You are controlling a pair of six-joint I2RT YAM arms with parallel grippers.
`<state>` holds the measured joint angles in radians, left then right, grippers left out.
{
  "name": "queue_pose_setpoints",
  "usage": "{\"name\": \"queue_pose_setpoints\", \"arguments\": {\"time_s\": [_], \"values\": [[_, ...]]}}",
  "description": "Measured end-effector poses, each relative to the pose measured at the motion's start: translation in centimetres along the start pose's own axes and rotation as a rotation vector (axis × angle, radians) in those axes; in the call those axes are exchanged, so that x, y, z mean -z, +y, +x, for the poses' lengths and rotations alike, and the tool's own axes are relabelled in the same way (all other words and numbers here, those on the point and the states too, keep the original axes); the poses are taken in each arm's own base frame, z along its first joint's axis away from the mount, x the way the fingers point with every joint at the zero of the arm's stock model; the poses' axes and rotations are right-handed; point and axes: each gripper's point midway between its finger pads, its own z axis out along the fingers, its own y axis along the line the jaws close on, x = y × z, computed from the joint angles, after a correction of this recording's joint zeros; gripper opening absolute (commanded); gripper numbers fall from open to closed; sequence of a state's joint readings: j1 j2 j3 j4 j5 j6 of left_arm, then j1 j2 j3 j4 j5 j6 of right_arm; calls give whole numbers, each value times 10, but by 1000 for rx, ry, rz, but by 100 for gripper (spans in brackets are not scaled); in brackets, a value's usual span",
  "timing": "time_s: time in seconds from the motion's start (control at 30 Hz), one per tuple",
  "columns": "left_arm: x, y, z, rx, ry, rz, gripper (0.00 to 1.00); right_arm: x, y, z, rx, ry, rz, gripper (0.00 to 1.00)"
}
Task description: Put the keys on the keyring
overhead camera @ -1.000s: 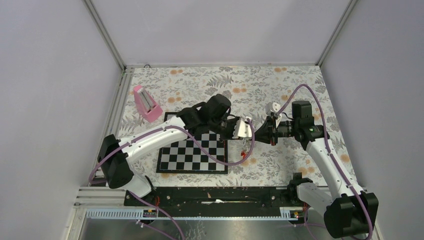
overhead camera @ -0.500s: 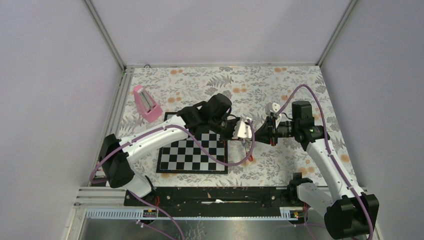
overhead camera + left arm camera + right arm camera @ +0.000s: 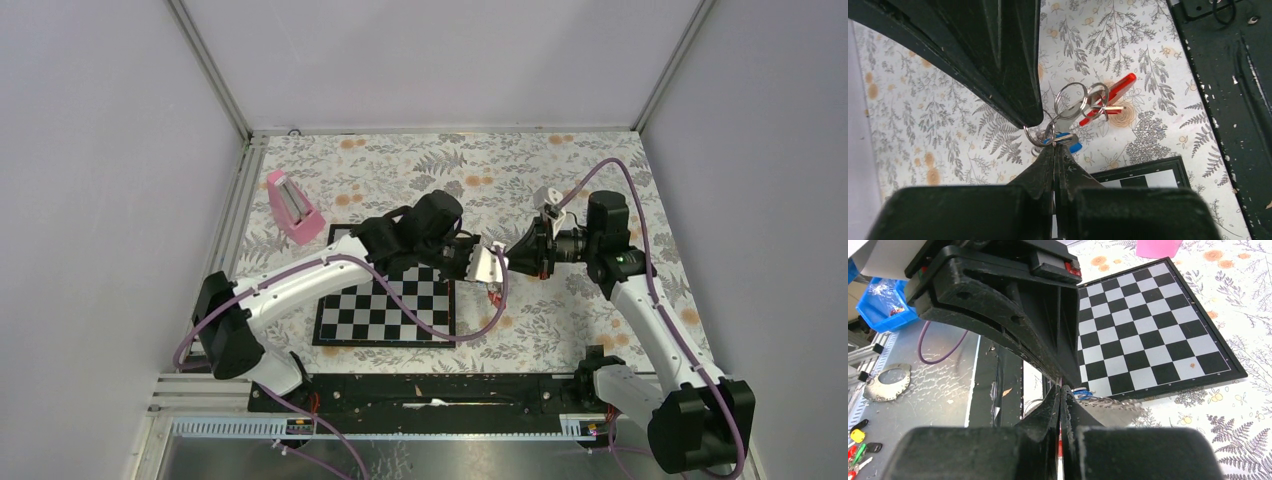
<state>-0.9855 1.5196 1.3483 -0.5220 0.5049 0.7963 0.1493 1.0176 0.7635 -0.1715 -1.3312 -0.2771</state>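
Above the tablecloth just right of the chessboard [image 3: 385,310], my left gripper [image 3: 488,263] and right gripper [image 3: 503,262] meet tip to tip. In the left wrist view the left gripper [image 3: 1055,146] is shut on the blue-tagged key [image 3: 1070,144]. A small thin ring of the keyring [image 3: 1035,137] comes out from under the right gripper's fingertip [image 3: 1025,112]. Two larger rings [image 3: 1071,100] and a red piece [image 3: 1112,91] hang beyond. The right gripper [image 3: 1061,388] is shut, with the blue tag [image 3: 1081,392] and a silvery key blade [image 3: 1113,403] beside its tips. I can pick out the red-tagged key.
A pink wedge-shaped block [image 3: 292,206] stands at the back left of the floral cloth. The black base rail [image 3: 430,390] runs along the near edge. The left gripper's body [image 3: 1013,315] fills the upper part of the right wrist view.
The right wrist has lifted and tilted down toward the left gripper. The meeting point of the tips has shifted slightly, and the hanging red piece has swung. Both grippers stay shut.
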Motion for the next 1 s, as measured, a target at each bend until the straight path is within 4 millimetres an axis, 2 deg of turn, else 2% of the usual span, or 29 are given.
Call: {"name": "queue_pose_setpoints", "arguments": {"time_s": [0.43,1.0], "values": [[5,7,-3,-53,39,-71,0,0,-3,-9,-38,-45,-8,0],[5,-4,3,-30,63,-34,0,2,3,18,-3,7,-21,0]]}}
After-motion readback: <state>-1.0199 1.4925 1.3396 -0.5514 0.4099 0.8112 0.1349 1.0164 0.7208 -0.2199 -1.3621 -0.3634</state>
